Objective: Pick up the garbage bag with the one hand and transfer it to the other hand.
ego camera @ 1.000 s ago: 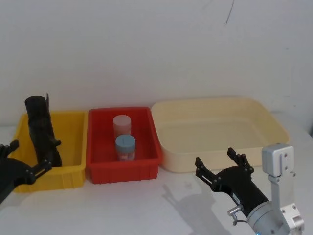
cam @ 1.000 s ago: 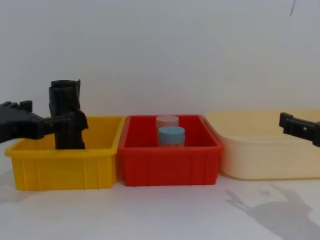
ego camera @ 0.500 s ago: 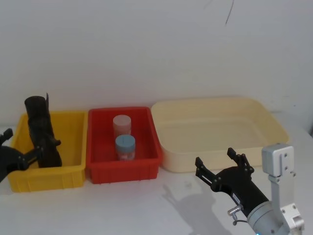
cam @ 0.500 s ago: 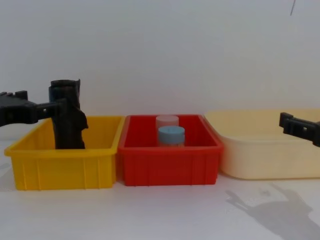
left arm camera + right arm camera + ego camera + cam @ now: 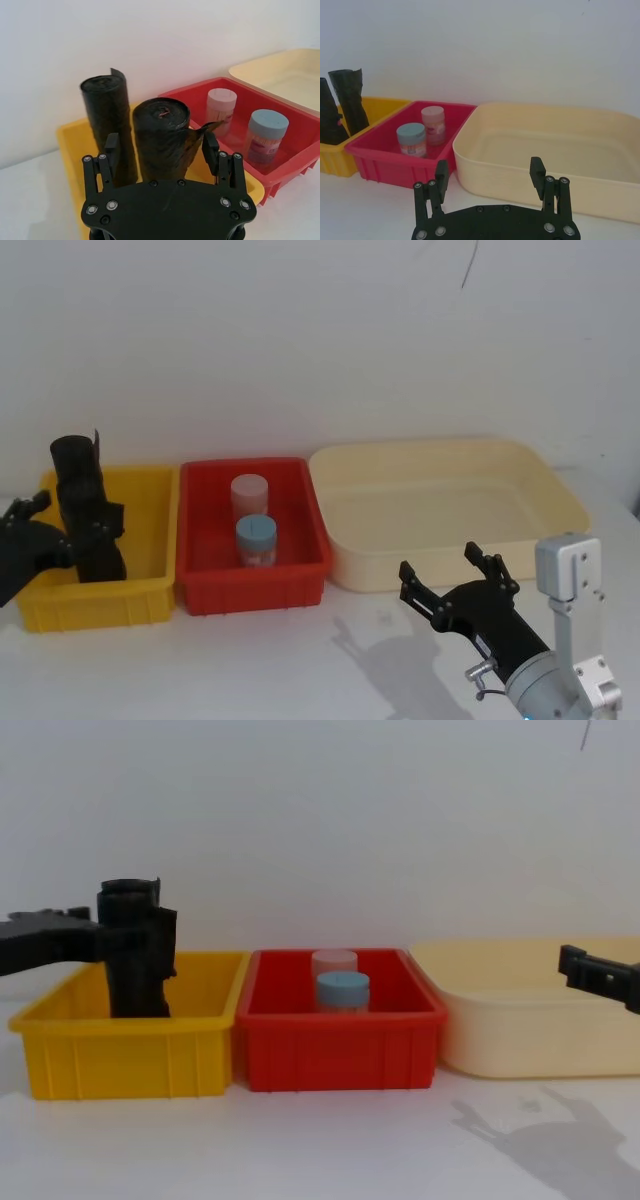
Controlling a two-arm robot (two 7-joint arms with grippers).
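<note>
Two black rolled garbage bags stand upright in the yellow bin [image 5: 150,540]. In the left wrist view the nearer garbage bag [image 5: 161,120] stands between the fingers of my left gripper [image 5: 161,146], which is open with a small gap on each side. The second roll [image 5: 104,117], with a loose flap at its top, stands just behind. From the chest view my left gripper [image 5: 120,928] reaches in from the left at the rolls' [image 5: 130,970] upper part. My right gripper [image 5: 458,578] hovers open over the table in front of the cream tub, holding nothing.
A red bin [image 5: 300,575] in the middle holds a pale jar [image 5: 250,495] and a blue-lidded jar [image 5: 256,538]. A large cream tub [image 5: 560,490] stands at the right. White table surface lies in front of the bins, with a white wall behind.
My left gripper has risen and moved forward from the yellow bin's front wall to straddle the nearer roll. The right gripper has not moved.
</note>
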